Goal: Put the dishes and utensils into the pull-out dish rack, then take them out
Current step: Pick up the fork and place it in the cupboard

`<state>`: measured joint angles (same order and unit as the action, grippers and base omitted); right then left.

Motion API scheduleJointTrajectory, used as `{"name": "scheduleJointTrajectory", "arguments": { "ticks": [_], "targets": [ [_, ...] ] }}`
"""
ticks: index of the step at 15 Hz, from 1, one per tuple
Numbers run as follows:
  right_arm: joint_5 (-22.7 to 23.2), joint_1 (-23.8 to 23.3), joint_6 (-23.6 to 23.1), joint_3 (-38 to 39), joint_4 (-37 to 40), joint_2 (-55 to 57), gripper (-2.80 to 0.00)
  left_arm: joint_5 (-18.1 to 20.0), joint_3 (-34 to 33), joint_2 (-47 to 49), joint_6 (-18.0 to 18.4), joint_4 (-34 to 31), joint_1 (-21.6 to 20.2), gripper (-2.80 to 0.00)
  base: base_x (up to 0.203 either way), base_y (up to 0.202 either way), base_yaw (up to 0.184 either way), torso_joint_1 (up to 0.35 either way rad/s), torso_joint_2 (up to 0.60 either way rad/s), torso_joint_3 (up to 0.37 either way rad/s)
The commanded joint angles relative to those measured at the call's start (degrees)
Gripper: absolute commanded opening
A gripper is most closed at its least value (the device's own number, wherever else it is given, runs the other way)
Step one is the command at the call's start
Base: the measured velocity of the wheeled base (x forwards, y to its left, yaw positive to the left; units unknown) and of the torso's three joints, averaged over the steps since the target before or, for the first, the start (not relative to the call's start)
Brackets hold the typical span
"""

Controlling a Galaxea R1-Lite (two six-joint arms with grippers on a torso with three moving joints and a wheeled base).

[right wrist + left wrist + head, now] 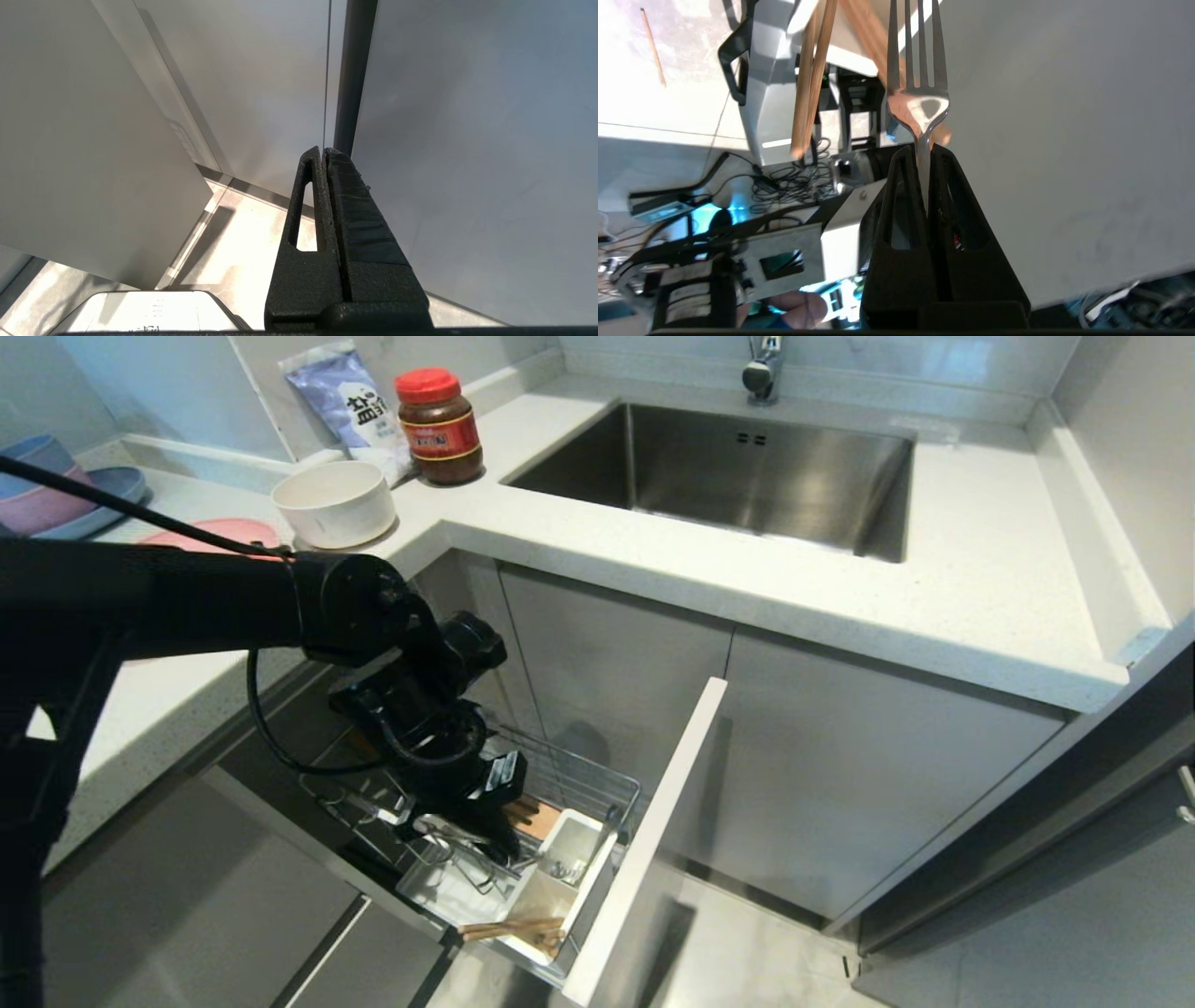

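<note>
**Kitchen corner, fork in the grip over the rack**

Pale worktop beside sink; pull-out dish rack drawn out below; left end effector low over rack, clamped tight on fork, tines outward; chopsticks lying across caddy; bowl and plate up on worktop; right end effector closed, empty, parked. Risk judged: slim handle pivoting, tines snagging wire.

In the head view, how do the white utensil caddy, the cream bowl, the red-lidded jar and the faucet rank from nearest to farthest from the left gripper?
From the left gripper, low in the pulled-out rack:
1. White utensil caddy, right beside it in the rack.
2. Cream bowl, up on the counter.
3. Red-lidded jar, behind the bowl by the wall.
4. Faucet, far behind the sink.
</note>
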<state>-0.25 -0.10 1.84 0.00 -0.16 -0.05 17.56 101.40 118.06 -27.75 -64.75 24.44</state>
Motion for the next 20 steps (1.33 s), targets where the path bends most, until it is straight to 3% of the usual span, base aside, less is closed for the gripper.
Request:
{"name": "scheduleJointTrajectory", "arguments": {
  "ticks": [1,11,20],
  "targets": [
    [0.0,0.0,0.0,0.0,0.0,-0.1,-2.80,0.1,0.8,2.9,-0.8,-0.3,0.2,-2.80,0.000,0.000,0.000,0.000,0.00,0.000],
    [0.0,0.0,0.0,0.1,0.0,-0.1,-2.80,0.0,5.1,10.9,-3.8,2.3,1.0,-2.80,0.000,0.000,0.000,0.000,0.00,0.000],
    [0.0,0.0,0.0,0.0,0.0,-0.2,-2.80,-1.5,8.4,14.4,-3.8,4.9,1.1,-2.80,0.000,0.000,0.000,0.000,0.00,0.000]
  ]
}}
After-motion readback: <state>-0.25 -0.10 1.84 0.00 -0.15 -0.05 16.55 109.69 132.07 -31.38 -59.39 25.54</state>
